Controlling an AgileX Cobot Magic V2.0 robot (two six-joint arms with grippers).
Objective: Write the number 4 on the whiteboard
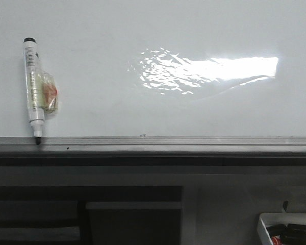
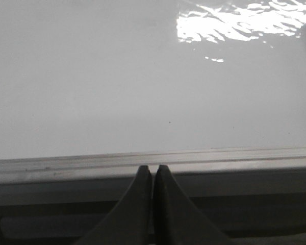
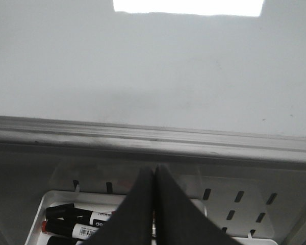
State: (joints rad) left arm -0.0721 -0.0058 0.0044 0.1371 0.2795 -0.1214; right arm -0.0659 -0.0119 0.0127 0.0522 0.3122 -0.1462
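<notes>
Here we see the whiteboard [image 1: 143,102] bare of any written figure, one marker [image 1: 34,87] standing against its left side, tip down on the grey ledge [image 1: 168,143]. Only our front view shows that marker. The right wrist view looks into the white tray [image 3: 51,201] below the ledge, where we count at least three markers [image 3: 76,217]. Our left gripper [image 2: 153,176] and right gripper [image 3: 154,176] both have fingers pressed together, holding nothing.
</notes>
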